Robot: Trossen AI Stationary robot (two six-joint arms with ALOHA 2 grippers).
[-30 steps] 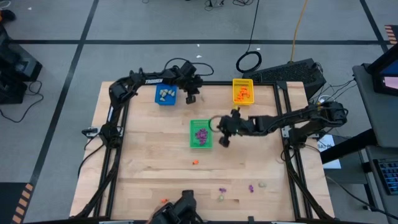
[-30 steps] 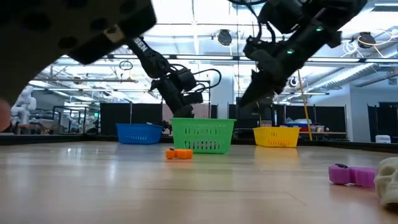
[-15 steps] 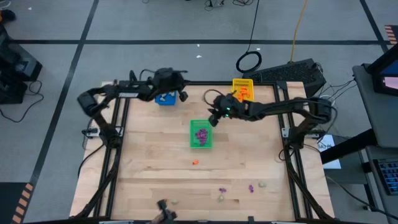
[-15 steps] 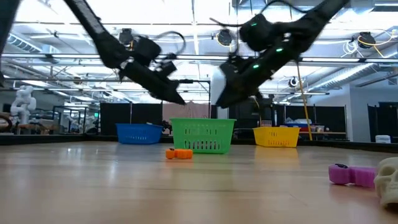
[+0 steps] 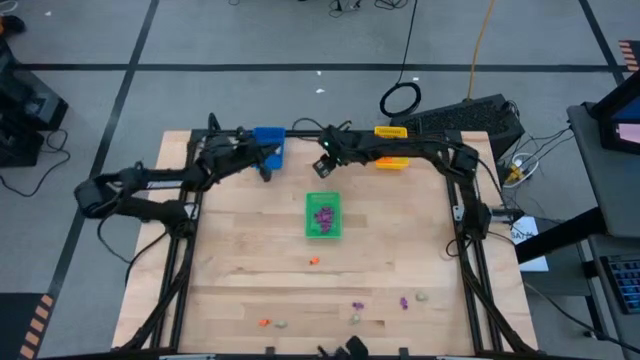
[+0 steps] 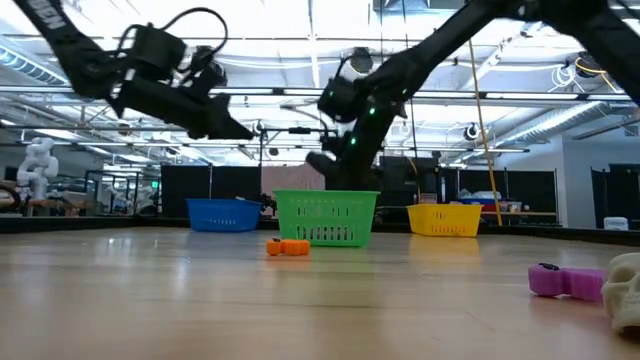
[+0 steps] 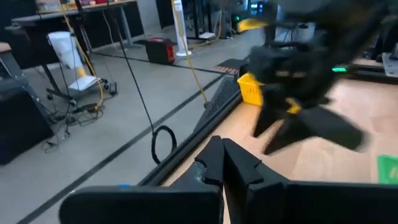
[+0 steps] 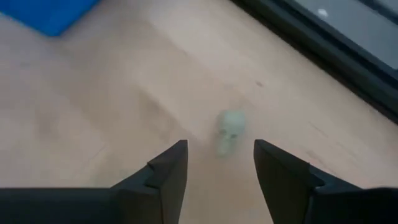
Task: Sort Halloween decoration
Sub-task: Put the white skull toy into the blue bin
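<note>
Right end effector [image 8: 214, 163] open, left [image 7: 222, 163] closed

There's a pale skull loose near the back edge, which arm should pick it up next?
Probably the right. Its wrist view shows the pale skull lying on the wood straight ahead of the open right gripper. The left gripper is shut and faces off the table toward the floor.

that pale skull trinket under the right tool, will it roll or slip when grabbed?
The pale skull looks rounded, so it may roll if nudged. It lies between the open fingers of the right tool, small against that gap: probably light. Its smooth look suggests it may slip.
</note>
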